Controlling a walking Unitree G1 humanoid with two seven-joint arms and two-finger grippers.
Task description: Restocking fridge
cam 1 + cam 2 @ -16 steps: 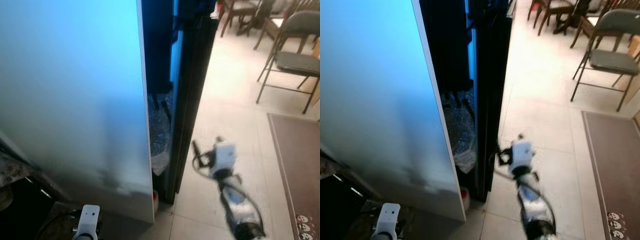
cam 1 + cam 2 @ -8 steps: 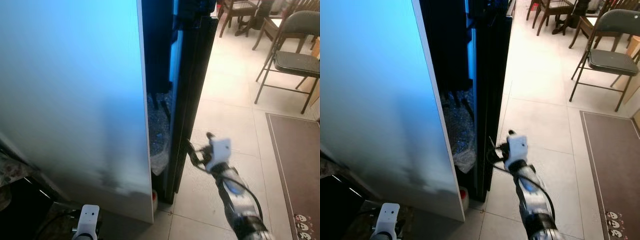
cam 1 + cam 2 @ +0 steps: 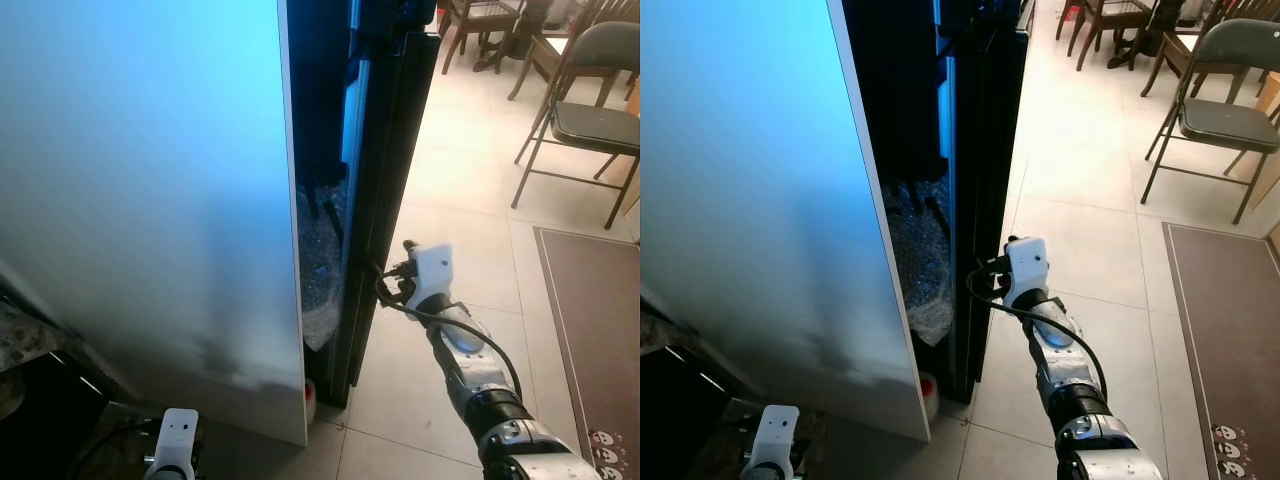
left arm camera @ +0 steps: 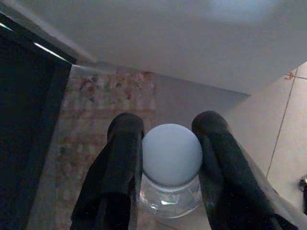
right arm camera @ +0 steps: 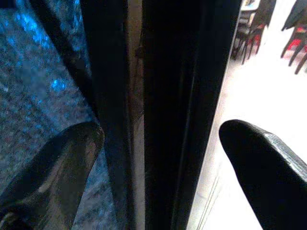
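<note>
Your right end effector (image 5: pixel 158 158) is raised in front of you at about 1 o'clock, at the free vertical edge of the tall black refrigerator door (image 3: pixel 385 180). In the right wrist view its two black fingers (image 5: pixel 53 163) stand wide apart and straddle that dark door edge: one finger sits on the interior side, the other on the room side over the pale tiled floor (image 3: pixel 460 200). You cannot tell from these views whether either finger touches the door. The silver right forearm with its white wrist housing (image 3: pixel 1026 263) and a looped black cable runs up from the lower edge of the head view to that point.

The door stands ajar. Through the narrow gap at 12 o'clock you see a dark interior with a crinkled, clear plastic bag (image 3: pixel 318 270) low inside. A broad pale-blue panel (image 3: pixel 140 170) fills the 9 to 11 o'clock sector.

Your left end effector (image 4: pixel 168 163) hangs low at about 7 o'clock, its white wrist housing (image 3: pixel 175 440) at the bottom of the head view. In the left wrist view its fingers are closed narrowly on a small clear plastic bottle with a rounded pale-blue cap (image 4: pixel 171 155); both fingers press the cap's sides. Below it lies a speckled reddish stone-pattern floor strip (image 4: pixel 103 115).

At 2 o'clock, well apart from the refrigerator, stand a grey folding metal chair (image 3: pixel 590 110) and dark wooden dining chairs (image 3: pixel 490 25). A brown floor mat (image 3: pixel 595 330) lies at 3 o'clock.
</note>
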